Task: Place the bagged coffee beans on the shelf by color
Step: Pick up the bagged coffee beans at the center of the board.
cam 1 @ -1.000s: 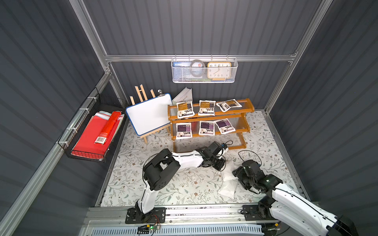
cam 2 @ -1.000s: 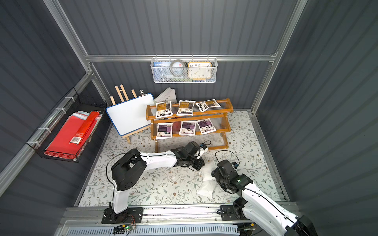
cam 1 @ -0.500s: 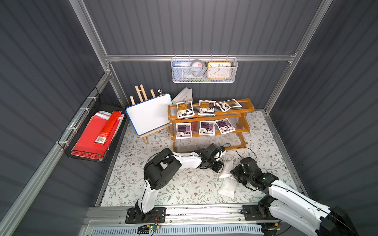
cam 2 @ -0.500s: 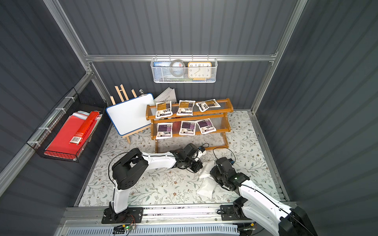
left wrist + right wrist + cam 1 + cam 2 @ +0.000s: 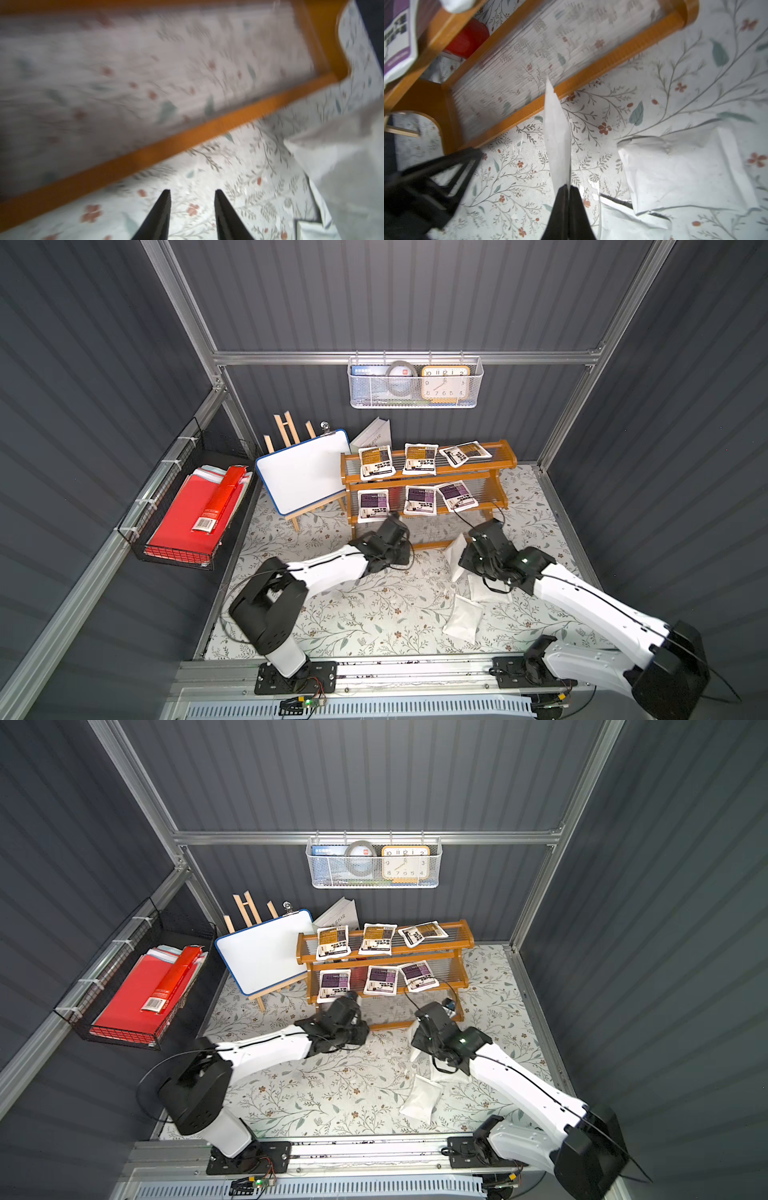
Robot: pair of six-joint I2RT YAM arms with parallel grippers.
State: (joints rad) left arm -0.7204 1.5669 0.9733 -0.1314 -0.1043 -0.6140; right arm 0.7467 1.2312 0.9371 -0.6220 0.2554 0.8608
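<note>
Left gripper (image 5: 192,192) hung empty, jaws part-open, above the mat (image 5: 239,166) before the shelf (image 5: 508,456), its bottom tier bare. Right gripper (image 5: 568,187) was clamped on one edge of a lifted pouch (image 5: 556,135), label unreadable edge-on, possibly grey-blue; two pouches (image 5: 462,618) lay face-down near it. Step: carrying; next, lay it flat on the bottom tier.

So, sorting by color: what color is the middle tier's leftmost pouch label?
Purple label, clearest in a top view.
</note>
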